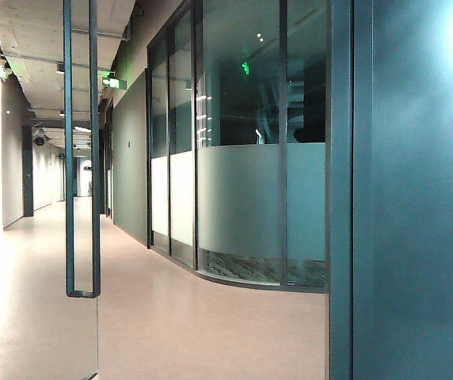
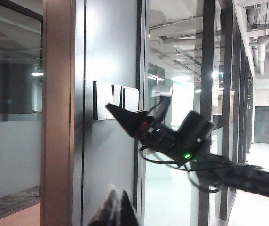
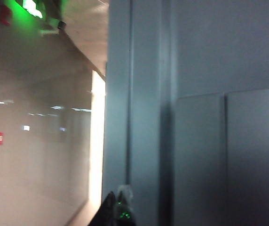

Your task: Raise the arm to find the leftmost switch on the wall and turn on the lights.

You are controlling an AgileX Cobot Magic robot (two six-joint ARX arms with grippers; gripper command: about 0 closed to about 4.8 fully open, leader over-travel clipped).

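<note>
Grey wall panel [image 2: 108,155] carries a row of white switches [image 2: 117,100]. My right end effector [image 2: 112,109], fingers together in a point, sits at the leftmost switch [image 2: 103,100], tip at its 5 o'clock; contact unclear. My left end effector [image 2: 117,207] is well below at 6 o'clock, fingers together.

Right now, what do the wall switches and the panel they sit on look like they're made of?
Switches: likely glossy white plastic, with bright sheen. Wall panel: smooth grey, probably painted metal or laminate, softly reflective. Right claw, shut, points at the switches; left claw appears shut, lower down.
</note>
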